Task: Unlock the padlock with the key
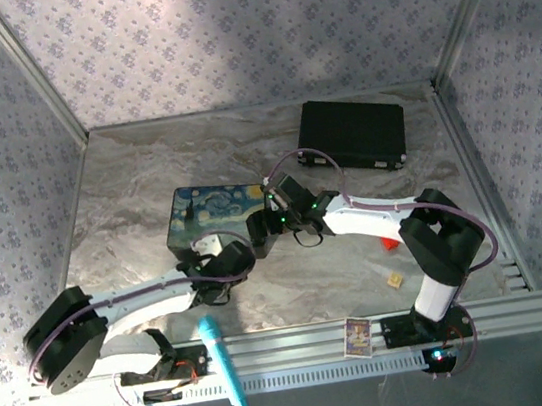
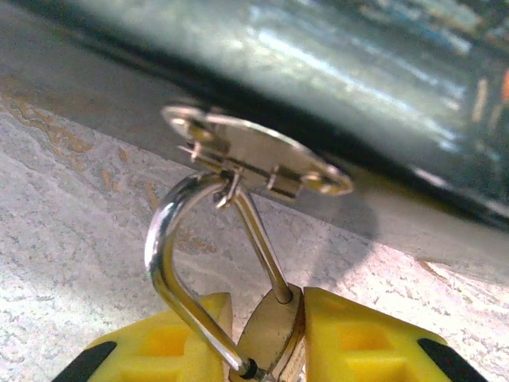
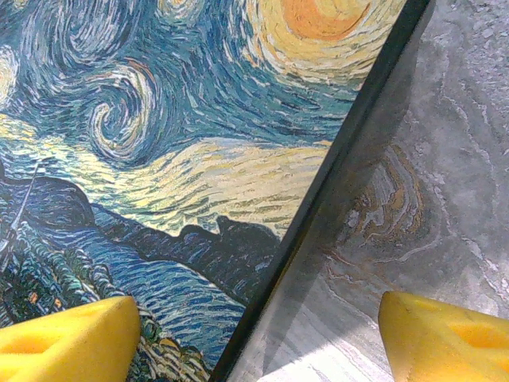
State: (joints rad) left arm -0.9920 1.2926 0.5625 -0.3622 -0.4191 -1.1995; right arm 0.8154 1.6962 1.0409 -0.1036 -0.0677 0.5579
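Observation:
The brass padlock sits between the yellow fingers of my left gripper. The right finger touches its body and the left finger stands a sliver off it, so the jaws are slightly open. Its silvery shackle hooks through the metal hasp on the front of the painted box. From above, the left gripper is at the box's near side. My right gripper is open and holds nothing, over the box's right edge. The key is out of view.
A black case lies at the back right. A small tan cube and a red block sit by the right arm. A teal pen-like tool and a small card rest on the front rail.

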